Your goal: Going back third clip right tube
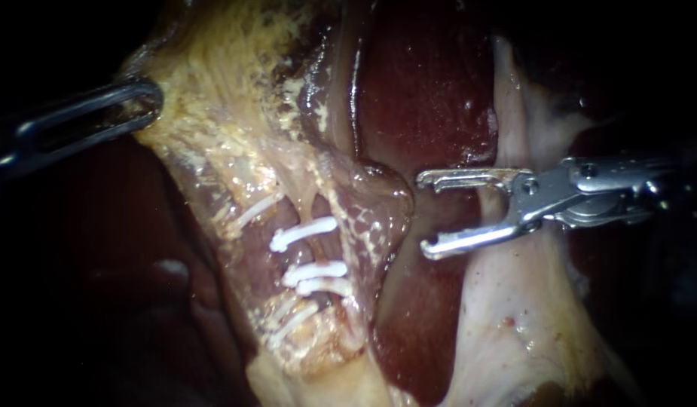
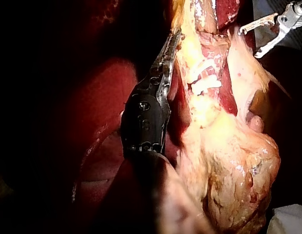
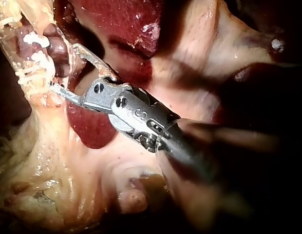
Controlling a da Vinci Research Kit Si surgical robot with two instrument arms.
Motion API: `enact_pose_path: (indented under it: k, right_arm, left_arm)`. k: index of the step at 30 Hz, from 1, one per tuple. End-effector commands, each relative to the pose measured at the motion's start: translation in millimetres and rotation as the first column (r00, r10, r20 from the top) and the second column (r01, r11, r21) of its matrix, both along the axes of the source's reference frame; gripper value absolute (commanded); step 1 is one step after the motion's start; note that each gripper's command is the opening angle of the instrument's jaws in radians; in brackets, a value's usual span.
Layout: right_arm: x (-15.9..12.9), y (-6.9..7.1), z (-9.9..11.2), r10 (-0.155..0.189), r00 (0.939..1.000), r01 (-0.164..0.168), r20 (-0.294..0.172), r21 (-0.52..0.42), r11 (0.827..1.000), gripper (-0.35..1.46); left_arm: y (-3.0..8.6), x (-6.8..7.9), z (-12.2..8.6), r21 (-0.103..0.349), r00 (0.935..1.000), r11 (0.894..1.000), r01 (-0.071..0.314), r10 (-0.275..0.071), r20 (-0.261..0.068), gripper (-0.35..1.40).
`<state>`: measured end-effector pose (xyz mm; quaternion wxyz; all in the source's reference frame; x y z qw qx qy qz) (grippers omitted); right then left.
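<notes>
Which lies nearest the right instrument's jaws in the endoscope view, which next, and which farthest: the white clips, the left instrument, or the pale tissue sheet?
Measured from the right instrument, whose jaws are open:
1. The pale tissue sheet, directly behind the jaws.
2. The white clips, left of the jaws, mid-view.
3. The left instrument, far off at the upper left.

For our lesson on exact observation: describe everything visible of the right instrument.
The right instrument is silvery metal: a shaft entering from the right, a pinned hinge, two slim jaws with hooked tips. The jaws stand wide open and empty, pointing toward the white clips but clear of them. Behind it lie pale tissue and dark red liver; whether it touches them cannot be told.
</notes>
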<state>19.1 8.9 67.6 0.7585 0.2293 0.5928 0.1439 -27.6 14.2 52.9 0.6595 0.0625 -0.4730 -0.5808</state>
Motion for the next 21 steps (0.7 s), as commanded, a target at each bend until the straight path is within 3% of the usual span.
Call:
enact_pose_path:
  k: [1,4,11,15,21]
  right_arm:
    - [0.2,-0.2,0.1,-0.004,1.0000,0.004,-0.002,0.001,1.000,0.60]
    - [0.2,-0.3,0.1,-0.004,1.0000,0.004,-0.002,0.001,1.000,0.60]
    - [0.3,-0.4,-0.2,-0.012,0.9999,0.012,-0.008,-0.009,1.000,0.60]
    - [0.4,-0.5,-0.3,-0.013,0.9999,0.013,-0.009,-0.015,1.000,0.60]
    - [0.5,-0.6,-0.5,-0.013,0.9998,0.012,-0.012,-0.020,1.000,0.60]
  left_arm:
    - [0.0,-0.2,0.4,-0.002,1.0000,1.000,-0.002,0.002,0.003,-0.35]
    - [0.0,-1.3,1.9,0.001,0.9999,1.000,-0.012,0.012,0.001,-0.35]
    - [0.0,-5.8,5.9,0.006,0.9993,0.999,-0.038,0.038,0.005,-0.35]
    - [0.4,-7.5,6.9,0.006,0.9989,0.999,-0.044,0.044,0.012,-0.35]
    - [0.4,-8.1,7.0,0.005,0.9988,0.999,-0.047,0.047,0.015,-0.35]
